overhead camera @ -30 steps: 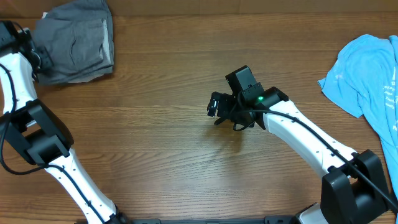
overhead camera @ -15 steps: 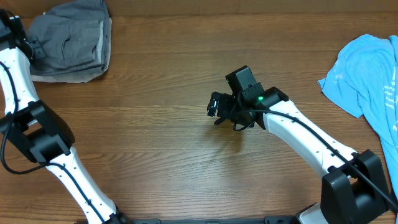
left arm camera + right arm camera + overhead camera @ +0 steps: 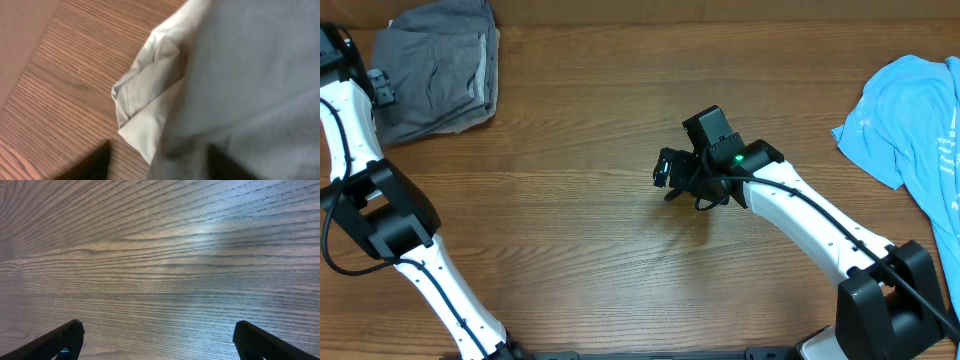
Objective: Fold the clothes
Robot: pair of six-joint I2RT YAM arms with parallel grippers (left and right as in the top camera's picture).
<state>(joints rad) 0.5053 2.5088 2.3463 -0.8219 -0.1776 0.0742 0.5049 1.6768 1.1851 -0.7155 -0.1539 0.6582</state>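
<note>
The clothes lie in two places. Folded mid-grey shorts (image 3: 435,65) sit at the far left corner, with a pale beige layer (image 3: 142,102) sticking out beneath their edge. A light-blue T-shirt (image 3: 915,120) is spread out at the far right. My left gripper (image 3: 382,88) is at the shorts' left edge. In the left wrist view its fingers stand apart (image 3: 160,165), with the grey cloth (image 3: 250,75) lying loose between them. My right gripper (image 3: 665,170) hovers at mid-table, wide open (image 3: 160,340) over bare wood.
The wooden table (image 3: 570,220) runs under everything. Its far left edge shows next to the shorts (image 3: 30,55). Both arm bases stand at the near edge.
My left gripper has opened and let go of the grey shorts' edge. The shorts shifted slightly toward the far left corner. The right arm has not moved.
</note>
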